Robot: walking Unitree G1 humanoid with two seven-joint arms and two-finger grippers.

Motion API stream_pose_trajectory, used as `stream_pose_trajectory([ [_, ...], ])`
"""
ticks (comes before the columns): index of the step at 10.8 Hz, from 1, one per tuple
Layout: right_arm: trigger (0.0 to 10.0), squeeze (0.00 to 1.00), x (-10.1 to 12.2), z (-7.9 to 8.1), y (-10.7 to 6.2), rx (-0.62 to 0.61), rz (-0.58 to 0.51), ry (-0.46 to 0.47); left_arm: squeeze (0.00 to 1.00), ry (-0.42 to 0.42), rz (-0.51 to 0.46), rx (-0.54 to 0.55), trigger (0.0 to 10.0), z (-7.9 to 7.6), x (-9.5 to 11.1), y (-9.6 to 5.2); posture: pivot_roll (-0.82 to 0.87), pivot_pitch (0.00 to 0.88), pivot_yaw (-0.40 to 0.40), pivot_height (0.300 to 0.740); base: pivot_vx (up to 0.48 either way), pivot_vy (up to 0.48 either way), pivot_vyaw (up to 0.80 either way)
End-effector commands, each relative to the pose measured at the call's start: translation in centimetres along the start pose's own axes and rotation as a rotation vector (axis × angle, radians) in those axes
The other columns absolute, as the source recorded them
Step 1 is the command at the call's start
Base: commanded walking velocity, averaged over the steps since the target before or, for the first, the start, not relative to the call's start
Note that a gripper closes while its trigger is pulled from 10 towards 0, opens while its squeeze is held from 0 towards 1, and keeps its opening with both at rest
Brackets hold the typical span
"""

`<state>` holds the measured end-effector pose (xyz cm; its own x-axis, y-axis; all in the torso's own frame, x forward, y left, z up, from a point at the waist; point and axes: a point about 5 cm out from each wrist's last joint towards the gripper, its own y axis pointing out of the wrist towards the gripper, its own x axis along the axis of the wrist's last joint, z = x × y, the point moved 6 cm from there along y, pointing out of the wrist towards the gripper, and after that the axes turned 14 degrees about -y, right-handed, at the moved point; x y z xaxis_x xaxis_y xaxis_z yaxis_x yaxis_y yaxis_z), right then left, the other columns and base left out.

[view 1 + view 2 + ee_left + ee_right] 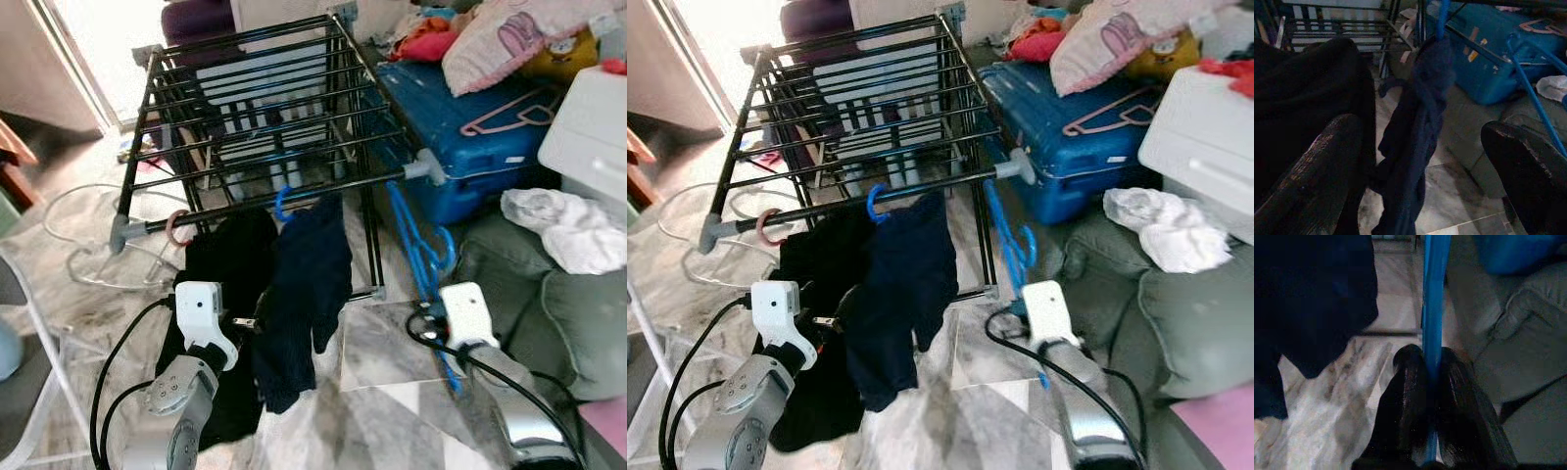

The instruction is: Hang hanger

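Right gripper [1433, 369]: both black fingers [1408, 406] closed against a blue hanger [1434, 293] bar, which runs up between them and onward. Dark garment [1312, 298] hangs beside the bar, apparently apart from it. Marbled floor [1337, 416] below. Grey cushion [1518, 347] on the other side.

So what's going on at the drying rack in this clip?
The robot is hanging laundry hangers. Its right gripper is shut on an empty blue hanger, holding it below the right end of the black drying rack. The left gripper is open, near a dark navy garment that hangs from the rack's front bar on another blue hanger. A black garment hangs beside it.
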<state>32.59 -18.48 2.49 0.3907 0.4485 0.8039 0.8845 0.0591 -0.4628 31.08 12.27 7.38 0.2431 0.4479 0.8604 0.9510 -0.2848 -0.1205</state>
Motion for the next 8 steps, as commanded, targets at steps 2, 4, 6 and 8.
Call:
stream_pose_trajectory([
  [2, 10.0, 0.0, 1.3, 0.9, -0.1, 0.035, -0.029, -0.006, 0.0, -0.001, 0.003, 0.031, 10.0, 1.0, -0.2, -0.4, -0.16, 0.0, 0.125, 0.74, 0.249, 0.306, 0.0],
  [4, 10.0, 0.0, 0.6, 1.4, -0.2, 0.075, 0.009, -0.042, 0.0, 0.0, -0.02, 0.034, 10.0, 0.9, 0.0, 0.0, -0.17, 0.0, 0.073, 0.74, 0.0, 0.0, 0.0],
  [6, 10.0, 0.0, 0.1, 2.4, -0.1, 0.139, 0.038, -0.107, 0.0, 0.015, -0.067, 0.04, 10.0, 1.0, 1.0, 0.6, -0.15, 0.0, 0.006, 0.74, 0.0, 0.0, 0.0],
  [8, 10.0, 0.0, -0.5, 3.0, 0.6, 0.147, 0.071, -0.085, 0.0, -0.011, -0.069, 0.08, 10.0, 1.7, 0.5, 0.0, -0.13, 0.0, 0.029, 0.74, 0.0, 0.12, 0.0],
])
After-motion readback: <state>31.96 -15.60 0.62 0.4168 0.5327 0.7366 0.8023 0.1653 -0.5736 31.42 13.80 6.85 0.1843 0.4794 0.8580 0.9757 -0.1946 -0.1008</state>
